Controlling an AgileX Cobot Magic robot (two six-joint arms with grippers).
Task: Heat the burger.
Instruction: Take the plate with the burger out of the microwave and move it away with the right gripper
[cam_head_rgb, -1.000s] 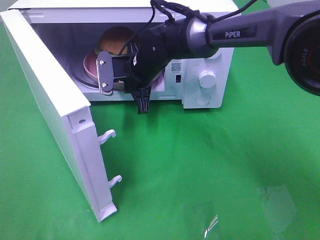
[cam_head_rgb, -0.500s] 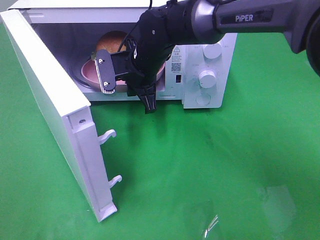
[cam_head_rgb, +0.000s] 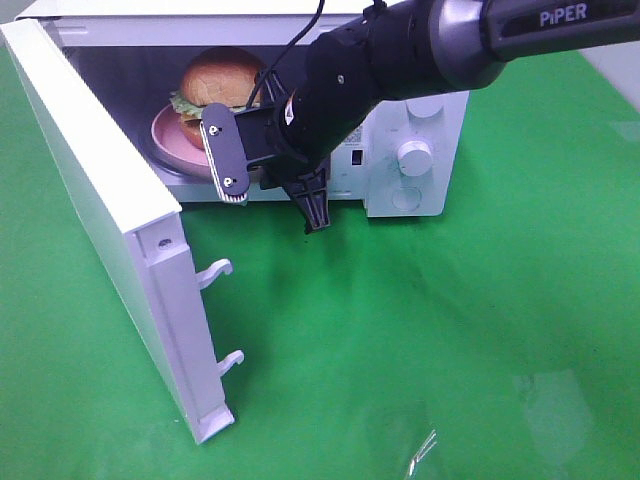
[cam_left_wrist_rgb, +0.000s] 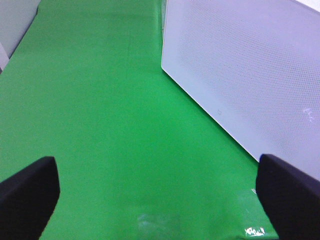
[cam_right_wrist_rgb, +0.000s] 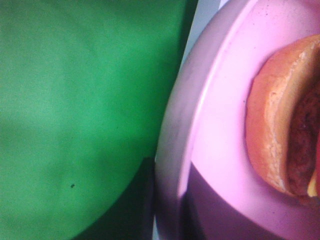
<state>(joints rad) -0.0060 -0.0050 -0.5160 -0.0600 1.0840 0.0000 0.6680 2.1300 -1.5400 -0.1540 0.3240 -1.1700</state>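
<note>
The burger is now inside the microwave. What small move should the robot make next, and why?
Probably draw the right gripper fully clear of the microwave opening. The burger already sits on the pink plate inside, nothing shows between the gripper's fingers, and the door is wide open; the arm in front would block closing it.

From my station, colours as seen: burger (cam_head_rgb: 217, 82), glossy golden-brown bun, green lettuce frill, orange-brown lower bun. Plate (cam_head_rgb: 165, 135), pink. Microwave (cam_head_rgb: 430, 140), white body, dark grey cavity, white knobs, small black code label. Microwave door (cam_head_rgb: 95, 190), white; its outer face (cam_left_wrist_rgb: 250, 70) shows a fine dotted pattern. Table cover (cam_head_rgb: 450, 330), plain bright green. Right arm (cam_head_rgb: 400, 50), black and grey with white lettering; its gripper (cam_head_rgb: 275, 185) black with a silver plate.
</note>
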